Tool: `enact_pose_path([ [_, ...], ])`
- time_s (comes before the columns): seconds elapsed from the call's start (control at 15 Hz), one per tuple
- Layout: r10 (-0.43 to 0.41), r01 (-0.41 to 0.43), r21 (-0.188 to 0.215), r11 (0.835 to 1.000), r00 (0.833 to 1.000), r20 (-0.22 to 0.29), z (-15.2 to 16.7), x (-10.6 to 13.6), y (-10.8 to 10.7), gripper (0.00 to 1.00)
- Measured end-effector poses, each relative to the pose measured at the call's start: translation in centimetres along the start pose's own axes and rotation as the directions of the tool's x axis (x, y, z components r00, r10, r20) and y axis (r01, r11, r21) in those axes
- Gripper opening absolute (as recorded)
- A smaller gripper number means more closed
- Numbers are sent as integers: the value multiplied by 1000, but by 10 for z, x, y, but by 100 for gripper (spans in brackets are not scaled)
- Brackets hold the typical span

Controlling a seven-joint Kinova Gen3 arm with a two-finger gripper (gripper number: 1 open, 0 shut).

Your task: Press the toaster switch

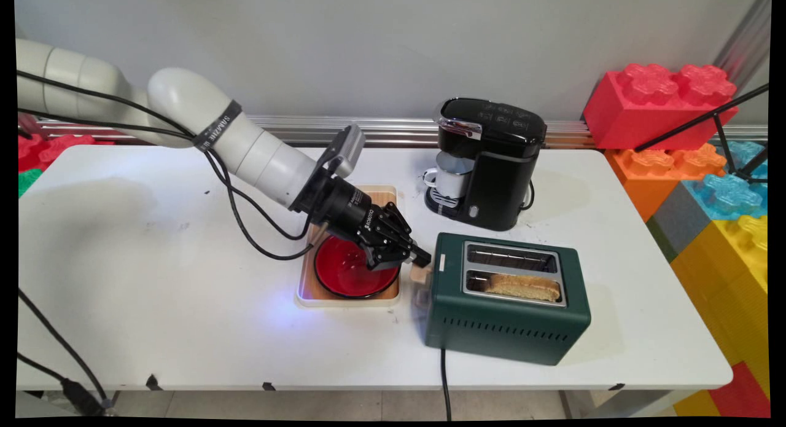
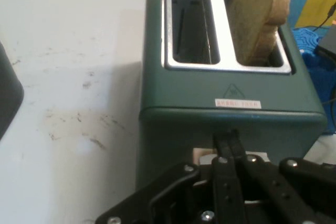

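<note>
The gripper (image 1: 422, 255), jaws pressed together, touches the pale lever (image 1: 421, 273) on the toaster (image 1: 506, 325), a heavy, rigid box mid-worktop (image 1: 184, 329); its bread (image 1: 523, 287) looks light and crumbly

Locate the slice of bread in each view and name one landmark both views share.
Main view: slice of bread stands in the near slot, right of centre.
Hand view: it stands in the right-hand slot, top right.
Shared landmark: the green toaster.
</note>
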Motion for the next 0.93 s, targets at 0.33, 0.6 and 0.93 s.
enact_pose_path([
  [0.33,-3,4,-2,1000,1000,13,7,-7,-1,0],
  [0.6,-7,8,-5,1000,1000,26,11,-14,-2,0],
  [0.93,-11,11,-6,1000,999,37,16,-20,-2,0],
])
